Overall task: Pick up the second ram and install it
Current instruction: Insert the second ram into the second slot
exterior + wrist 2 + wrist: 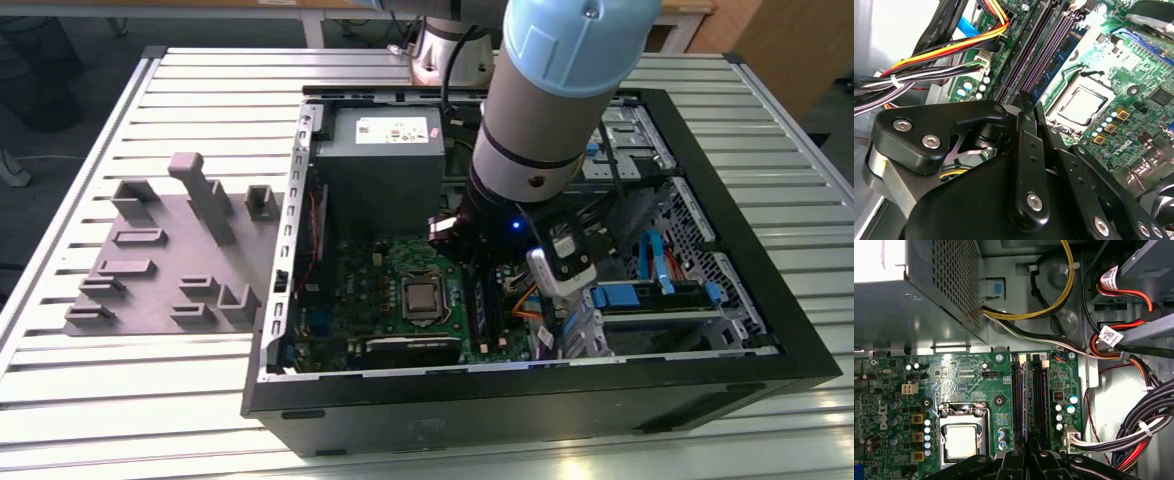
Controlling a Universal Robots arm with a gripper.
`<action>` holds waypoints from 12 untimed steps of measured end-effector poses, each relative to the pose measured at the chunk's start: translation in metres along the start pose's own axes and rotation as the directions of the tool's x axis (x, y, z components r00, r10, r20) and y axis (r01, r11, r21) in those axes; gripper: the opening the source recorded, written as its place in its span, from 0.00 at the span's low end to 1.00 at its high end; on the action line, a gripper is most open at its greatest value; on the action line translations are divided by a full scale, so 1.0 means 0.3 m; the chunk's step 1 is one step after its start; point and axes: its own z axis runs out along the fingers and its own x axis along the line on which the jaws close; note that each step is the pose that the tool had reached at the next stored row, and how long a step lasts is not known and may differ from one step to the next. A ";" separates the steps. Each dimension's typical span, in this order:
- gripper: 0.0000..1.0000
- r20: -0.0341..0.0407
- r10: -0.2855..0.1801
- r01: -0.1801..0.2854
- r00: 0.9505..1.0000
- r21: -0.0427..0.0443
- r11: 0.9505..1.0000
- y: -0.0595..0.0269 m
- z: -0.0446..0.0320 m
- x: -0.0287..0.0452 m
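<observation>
My gripper (1026, 454) hangs low inside the open computer case (534, 400), right over the row of long black memory slots on the green motherboard (964, 375). Its two fingers (1021, 115) stand close together, shut on the second ram (1026, 395). The ram is seen edge-on as a thin pale line, running from the fingertips along the slot row. I cannot tell whether the board sits fully in its slot. In the exterior view the arm (547, 120) covers the gripper and only the upper ends of the slots.
The grey power-supply box (380, 150) stands just behind the motherboard. The processor socket (961, 440) lies beside the slots. Bundles of coloured cables (1134, 435) run close on the other side. A grey parts fixture (174, 250) lies on the slatted table at the exterior view's left.
</observation>
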 end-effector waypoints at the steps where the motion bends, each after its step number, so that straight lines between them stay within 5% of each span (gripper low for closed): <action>1: 0.14 0.000 0.000 0.000 1.000 0.000 1.000 0.000 0.000 0.000; 12: 0.14 0.000 0.001 -0.001 1.000 -0.001 1.000 -0.010 0.017 0.001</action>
